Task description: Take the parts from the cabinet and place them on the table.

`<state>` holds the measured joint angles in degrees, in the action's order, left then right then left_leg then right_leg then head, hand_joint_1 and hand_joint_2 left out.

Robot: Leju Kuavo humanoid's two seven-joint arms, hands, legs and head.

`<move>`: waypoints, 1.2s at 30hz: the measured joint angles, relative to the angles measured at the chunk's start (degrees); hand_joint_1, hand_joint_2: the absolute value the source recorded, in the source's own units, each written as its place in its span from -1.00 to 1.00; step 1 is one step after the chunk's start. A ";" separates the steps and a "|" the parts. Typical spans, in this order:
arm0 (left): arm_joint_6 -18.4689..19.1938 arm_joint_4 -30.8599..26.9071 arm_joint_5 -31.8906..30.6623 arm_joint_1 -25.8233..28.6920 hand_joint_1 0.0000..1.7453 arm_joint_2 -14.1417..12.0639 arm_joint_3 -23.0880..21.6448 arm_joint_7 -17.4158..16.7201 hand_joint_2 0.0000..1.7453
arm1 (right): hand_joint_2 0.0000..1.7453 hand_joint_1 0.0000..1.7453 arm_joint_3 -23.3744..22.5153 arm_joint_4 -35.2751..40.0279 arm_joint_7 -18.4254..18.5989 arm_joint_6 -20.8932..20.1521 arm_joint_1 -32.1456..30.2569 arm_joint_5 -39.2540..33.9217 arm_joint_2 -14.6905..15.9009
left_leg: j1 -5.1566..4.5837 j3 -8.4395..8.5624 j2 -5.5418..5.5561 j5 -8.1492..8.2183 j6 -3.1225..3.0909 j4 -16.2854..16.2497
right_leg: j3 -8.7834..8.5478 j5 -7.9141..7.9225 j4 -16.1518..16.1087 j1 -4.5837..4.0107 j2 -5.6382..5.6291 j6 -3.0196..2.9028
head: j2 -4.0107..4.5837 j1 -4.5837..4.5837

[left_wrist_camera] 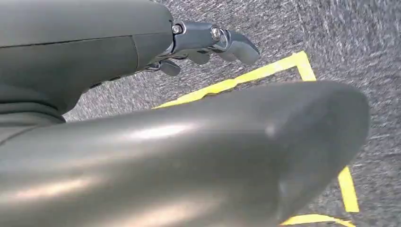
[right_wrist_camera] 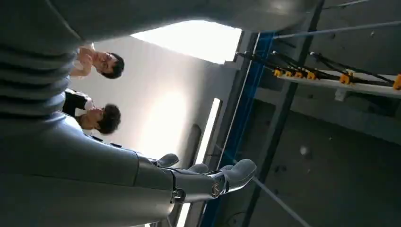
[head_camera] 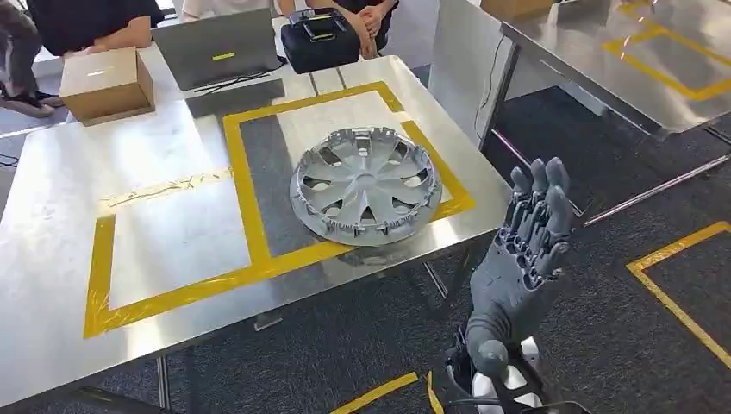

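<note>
Grey multi-spoke hubcap (head_camera: 366,184), flat on table (head_camera: 69,198)

The wheel cover (head_camera: 365,185) lies on the table (head_camera: 60,190), laptop (head_camera: 215,47) behind it.

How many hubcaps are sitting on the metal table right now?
1. The round grey plastic hubcap lies inside the right yellow-taped rectangle on the steel table, near its front edge.

Bright daylight is glaring off my steel surface (head_camera: 60,198), a window is blowing out white behind my right robot hand (right_wrist_camera: 208,182), and my left robot hand (left_wrist_camera: 208,42) is blurring up close.
</note>
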<state>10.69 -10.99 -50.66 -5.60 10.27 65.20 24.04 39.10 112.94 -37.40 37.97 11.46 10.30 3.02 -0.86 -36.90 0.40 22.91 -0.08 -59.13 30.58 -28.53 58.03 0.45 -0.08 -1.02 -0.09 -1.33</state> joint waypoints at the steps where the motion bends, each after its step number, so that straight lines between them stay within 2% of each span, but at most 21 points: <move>1: 0.04 0.00 -0.09 0.01 -1.00 0.04 0.02 0.00 -1.00 | -1.00 -1.00 0.00 0.02 0.00 0.20 -0.14 0.17 0.00 | -0.07 -0.91 -0.01 2.81 0.41 -1.71 | 0.71 0.59 0.00 -0.02 -0.06 -0.32 | 0.00 0.20; 4: 0.09 0.00 -0.11 -0.03 -1.00 0.04 0.02 0.07 -1.00 | -1.00 -1.00 -0.02 0.09 0.00 0.79 -0.90 1.16 0.02 | 0.74 -4.24 -0.05 11.63 1.49 -13.39 | 2.88 2.16 0.03 0.03 0.04 -0.49 | 0.00 0.70; 6: 0.09 0.00 -0.11 -0.03 -1.00 0.04 0.02 0.07 -1.00 | -1.00 -1.00 -0.13 0.09 0.00 1.35 -1.47 1.64 0.02 | 1.10 -3.62 -0.09 11.63 1.89 -16.60 | 4.34 3.22 0.15 0.09 0.20 -0.25 | 0.00 0.77; 7: 0.09 -0.02 -0.13 -0.03 -1.00 0.04 0.00 0.07 -1.00 | -1.00 -1.00 -0.15 0.09 0.00 1.38 -1.63 1.75 0.02 | 1.27 -1.48 -0.12 9.71 2.01 -14.51 | 5.04 3.72 0.24 0.14 0.22 -0.07 | 0.00 0.79; 9: 0.09 -0.07 -0.13 -0.14 -1.00 0.04 0.00 0.07 -1.00 | -1.00 -1.00 -0.24 0.09 0.00 1.38 -1.65 1.88 0.02 | 1.51 5.90 -0.14 6.50 2.12 -4.61 | 6.18 4.53 0.58 0.31 0.21 0.44 | 0.00 0.79; 10: 0.09 -0.07 -0.15 -0.39 -1.00 0.04 0.00 0.04 -1.00 | -1.00 -1.00 -0.28 0.15 0.00 1.38 -1.75 1.92 0.02 | 1.52 8.94 -0.13 8.85 1.98 0.60 | 6.43 4.88 0.79 0.27 0.21 0.81 | 0.00 0.85; 11: 0.13 -0.09 -0.15 -0.43 -1.00 0.02 0.02 0.11 -1.00 | -1.00 -1.00 -0.33 0.22 0.00 1.40 -1.76 1.94 0.04 | 1.05 9.78 0.09 8.63 1.50 1.09 | 6.46 5.12 0.81 0.23 0.18 1.12 | 0.00 0.79; 15: 0.13 -0.11 -0.17 -0.43 -1.00 0.02 0.02 0.04 -1.00 | -1.00 -1.00 -0.37 0.31 0.00 1.40 -1.82 2.32 0.04 | 1.09 8.22 0.22 7.22 -0.49 1.21 | 6.49 6.42 0.55 0.46 0.43 2.78 | 0.00 0.74; 17: 0.13 -0.11 -0.17 -0.50 -1.00 0.04 0.02 -0.04 -1.00 | -1.00 -1.00 -0.42 0.31 0.00 1.38 -1.85 3.12 0.04 | 1.10 7.00 0.29 6.15 -1.16 1.19 | 7.78 1.51 3.61 0.59 0.29 3.09 | 0.00 0.59; 18: 0.13 -0.13 -0.18 -0.51 -1.00 0.04 0.02 -0.07 -1.00 | -1.00 -1.00 -0.48 0.31 0.00 1.31 -1.84 3.54 0.04 | 1.08 5.97 0.46 5.33 -1.35 1.17 | 9.23 -3.40 8.81 0.56 0.28 3.24 | 0.00 0.40; 19: 0.13 -0.13 -0.17 -0.49 -1.00 0.04 0.02 -0.07 -1.00 | -1.00 -1.00 -0.55 0.31 0.00 1.22 -1.86 3.54 0.04 | 1.01 5.26 0.70 4.69 -1.43 1.09 | 10.25 -5.82 12.83 0.49 0.24 3.38 | 0.00 0.35; 21: 0.11 -0.13 -0.17 -0.40 -1.00 0.04 0.02 -0.13 -1.00 | -1.00 -1.00 -0.70 0.31 0.00 0.96 -1.88 3.54 0.04 | 0.82 3.33 1.35 3.26 -1.45 0.82 | 10.76 -6.47 18.27 0.39 0.19 3.33 | 0.00 0.28; 24: 0.11 -0.13 -0.17 -0.41 -1.00 0.04 0.02 -0.22 -1.00 | -1.00 -1.00 -0.79 0.31 0.00 0.33 -1.88 3.63 0.04 | 0.52 0.76 3.05 1.53 -1.12 0.43 | 3.39 -1.41 10.00 0.04 -0.63 2.21 | 0.00 0.22; 25: 0.11 -0.13 -0.17 -0.48 -1.00 0.09 0.02 -0.22 -1.00 | -1.00 -1.00 -0.85 0.31 0.00 0.06 -1.84 3.65 0.04 | 0.54 0.22 3.71 0.96 -0.94 0.28 | -0.68 -1.37 4.41 -0.18 -2.89 1.47 | 0.00 0.18; 26: 0.09 -0.11 -0.17 -0.51 -1.00 0.35 0.02 -0.26 -1.00 | -1.00 -1.00 -0.92 0.33 0.00 0.02 -1.84 3.63 0.04 | 0.32 -0.33 4.09 0.53 -0.65 0.19 | -3.04 -3.80 0.45 -0.07 -4.97 0.67 | 0.00 0.24; 27: -0.04 -0.22 -0.20 -0.59 -1.00 0.33 0.02 -0.28 -1.00 | -1.00 -1.00 -0.96 0.35 0.00 0.00 -1.97 3.69 0.02 | 0.59 -0.23 4.86 -0.09 -0.28 0.48 | -2.92 -3.07 0.32 -0.14 -4.55 1.37 | 0.00 0.27; 30: -0.07 -0.20 -0.37 -0.33 -1.00 0.35 0.02 -0.28 -1.00 | -1.00 -1.00 -1.55 0.35 0.00 0.02 -1.97 3.52 0.02 | 0.66 -0.76 7.24 -2.06 1.19 1.46 | -2.60 -2.02 -0.55 -0.39 -2.70 0.42 | 0.00 -0.09; 31: -0.09 -0.26 -0.39 -0.24 -1.00 0.09 0.02 -0.28 -1.00 | -1.00 -1.00 -1.73 0.35 0.00 0.04 -1.87 3.52 0.02 | 1.01 -0.88 6.73 -1.91 1.07 1.12 | -1.93 -1.13 -1.15 0.40 -1.55 0.02 | 0.00 -0.17; 33: -0.13 -0.20 -0.46 -0.08 -1.00 0.31 0.02 -0.33 -1.00 | -1.00 -1.00 -1.84 0.39 0.00 -0.05 -2.15 3.52 -0.09 | 0.85 -3.35 1.64 5.18 1.61 -4.33 | -0.54 0.24 -1.36 0.28 -0.30 -0.35 | 0.00 0.66; 35: -0.13 -0.22 -0.50 -0.31 -1.00 0.28 0.02 -0.28 -1.00 | -1.00 -1.00 -1.97 0.39 0.00 -0.07 -2.62 3.41 -0.11 | 1.45 -5.30 0.22 10.58 2.61 -12.96 | 1.04 1.33 -1.30 0.27 1.60 -0.31 | 0.00 0.72; 36: -0.13 -0.22 -0.52 -0.35 -1.00 0.29 0.02 -0.31 -1.00 | -1.00 -1.00 -2.01 0.39 0.00 -0.07 -2.66 3.41 -0.11 | 1.67 -5.44 0.08 10.63 3.03 -15.93 | 1.81 1.90 -1.22 0.32 2.51 -0.21 | 0.00 0.74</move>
<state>10.56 -11.21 -51.19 -5.95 10.56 65.22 23.74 37.09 113.33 -37.40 37.90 8.80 13.70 2.91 0.81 -42.33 0.48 33.54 2.95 -75.06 32.39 -26.64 56.81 0.77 2.43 -1.23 -0.09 -0.59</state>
